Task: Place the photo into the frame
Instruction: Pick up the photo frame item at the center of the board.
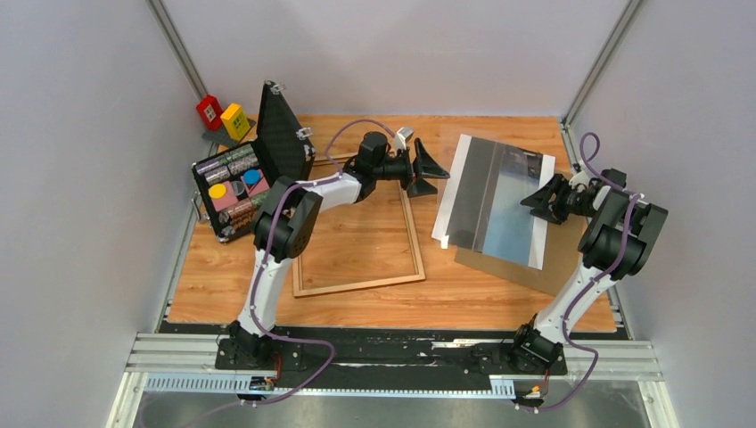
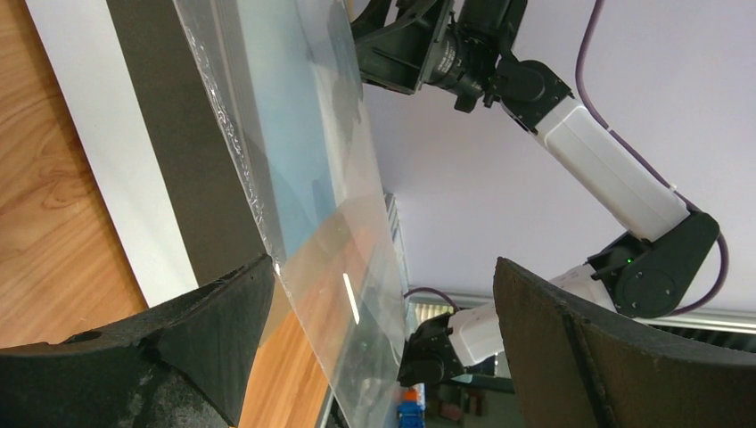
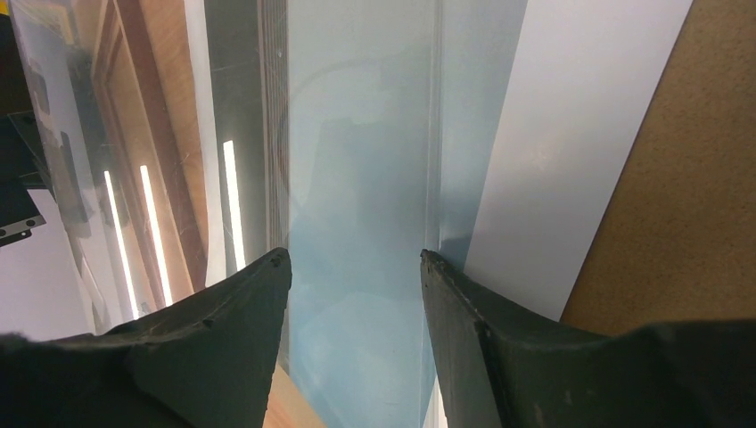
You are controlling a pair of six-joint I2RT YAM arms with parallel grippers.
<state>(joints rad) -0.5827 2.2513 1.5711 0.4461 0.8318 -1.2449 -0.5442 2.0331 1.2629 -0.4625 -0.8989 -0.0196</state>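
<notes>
Overhead, we see two robot arms reaching across a wooden table (image 1: 214, 285). The photo (image 1: 470, 192) lies right of centre, on top of a plain brown backing board (image 1: 544, 272) that sticks out along its near and right sides. We can make out the photo's white margins, a dark grey band and a pale blue half. The frame (image 1: 357, 287) lies flat on the table just left of the photo, close to it but apart, and the tabletop shows through its opening.

The left gripper (image 1: 430, 176) hovers above the frame's far right corner, pointing toward the photo. Its fingers (image 2: 178, 357) are spread as wide as they go and hold nothing.

The right gripper (image 1: 533, 201) sits at the photo's right edge, pointing left. Its fingers (image 3: 241, 339) stand about halfway apart. A clear pane (image 2: 339, 294) slants up over the photo toward the left gripper. In the right wrist view it fills the space ahead of the fingertips, glossy with reflected ceiling lights. We cannot tell whether it rests on the fingers.

At the far left an open black case (image 1: 241, 183) holds small coloured items, with a red block (image 1: 209, 111) and a yellow block (image 1: 234, 120) behind it.
</notes>
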